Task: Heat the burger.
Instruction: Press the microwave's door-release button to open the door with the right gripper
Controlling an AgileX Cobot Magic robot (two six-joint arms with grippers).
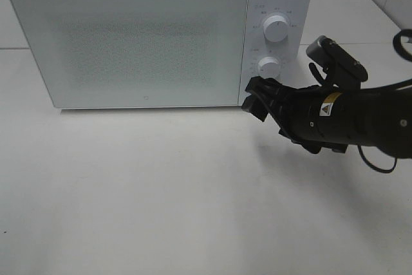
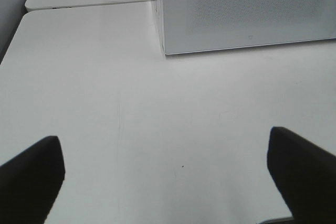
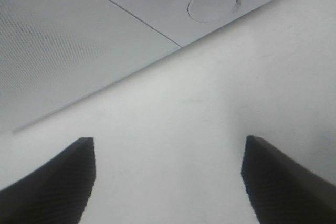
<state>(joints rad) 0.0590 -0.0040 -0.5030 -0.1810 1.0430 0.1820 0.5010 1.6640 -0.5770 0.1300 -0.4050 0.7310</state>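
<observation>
Now | right pincer (jaws spread) | near microwave door's lower corner

The left gripper is hovering above the white table, jaws spread wide, nothing between them; the white microwave is sitting at one o'clock from it.

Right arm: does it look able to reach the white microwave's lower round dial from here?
Probably yes. The open right gripper hangs close by the lower round dial on the white microwave, with nothing between them.
</observation>
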